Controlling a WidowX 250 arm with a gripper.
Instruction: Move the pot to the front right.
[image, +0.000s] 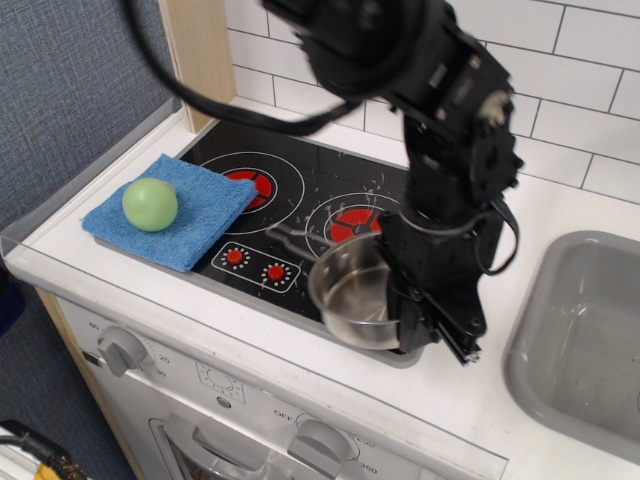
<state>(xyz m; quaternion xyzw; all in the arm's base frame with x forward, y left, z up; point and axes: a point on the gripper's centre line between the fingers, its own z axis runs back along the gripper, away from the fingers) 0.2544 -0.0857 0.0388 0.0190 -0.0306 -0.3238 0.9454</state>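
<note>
The black robot gripper (408, 318) seems clamped on the right rim of the small shiny steel saucepan (352, 295), tilted at the black toy hob's (300, 190) front right corner.

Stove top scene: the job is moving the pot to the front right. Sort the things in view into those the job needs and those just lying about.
Needed:
pot
gripper

Lying about:
green ball
blue cloth
sink
</note>
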